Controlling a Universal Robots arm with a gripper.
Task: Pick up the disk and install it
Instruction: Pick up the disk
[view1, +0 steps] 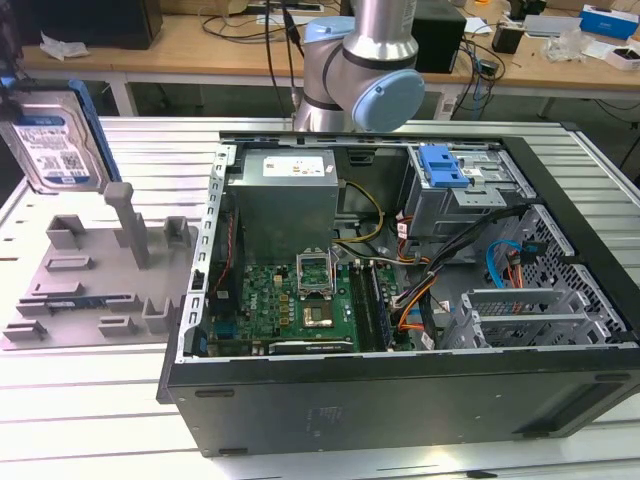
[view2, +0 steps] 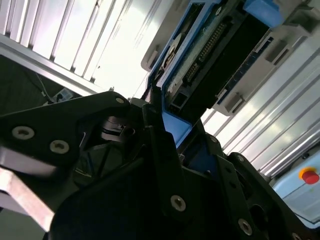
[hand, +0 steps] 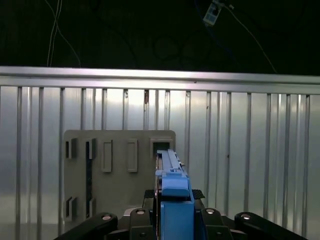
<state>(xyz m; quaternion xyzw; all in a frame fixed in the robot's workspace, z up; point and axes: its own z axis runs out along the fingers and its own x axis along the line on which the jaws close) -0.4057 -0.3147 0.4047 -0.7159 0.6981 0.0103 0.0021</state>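
Starting with the exterior view: your arm shows as a silver and pale-blue joint behind the far wall of the open computer case, at the top middle. The disk is at the exterior view's far left, raised off the ribbed metal surface. It stands on edge, label toward the camera, blue carrier down its side. It hangs above the far end of the grey fixture plate, well apart from the case. Inside the case you see the grey power-supply box, the green motherboard and a blue latch on the drive cage.

Second wrist view: your tool is clenched on the disk. A black finger presses on the blue carrier edge, with the drive's connector side and dark underside running away from the camera. The slatted surface is behind it, and a red button sits at the corner.

First wrist view: the camera looks straight down over the tool. The disk is seen edge-on, gripped between the black fingers and pointing at the fixture plate on the surface. The disk's edge lines up over one of the plate's slots; it doesn't touch.
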